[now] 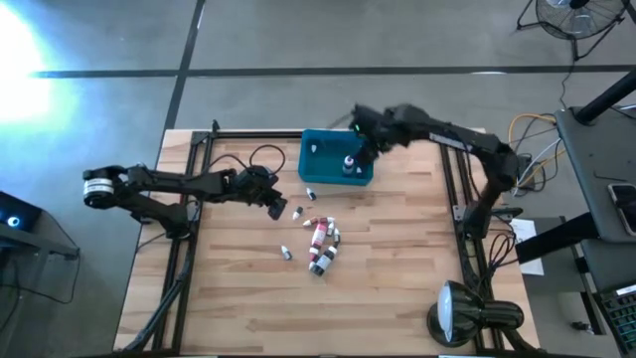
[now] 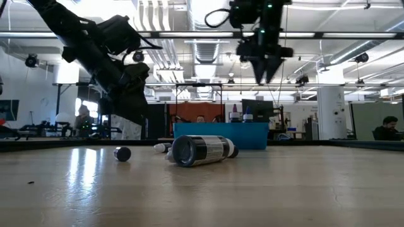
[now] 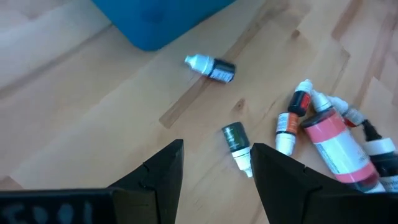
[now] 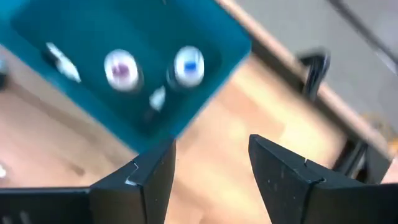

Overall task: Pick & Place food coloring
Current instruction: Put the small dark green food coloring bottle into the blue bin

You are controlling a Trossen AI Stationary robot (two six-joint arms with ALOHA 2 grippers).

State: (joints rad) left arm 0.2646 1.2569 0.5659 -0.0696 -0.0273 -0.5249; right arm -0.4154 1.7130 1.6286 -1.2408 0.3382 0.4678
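Your left tool (image 1: 275, 205) hangs over the bench (image 1: 397, 288) left of the loose bottles, fingers spread and empty, lined up on a dark dropper bottle (image 3: 235, 138) lying just beyond its tips. Centre bench: most of the food coloring (image 1: 321, 244) lies in a scattered cluster near of the teal bin (image 1: 323, 176), with one stray bottle (image 3: 211, 66) just beside the bin wall. At right, your right tool (image 1: 366, 149) is spread and empty above the bin's right end; a few bottles (image 4: 152, 68) sit inside, so I judge the job well under half done.
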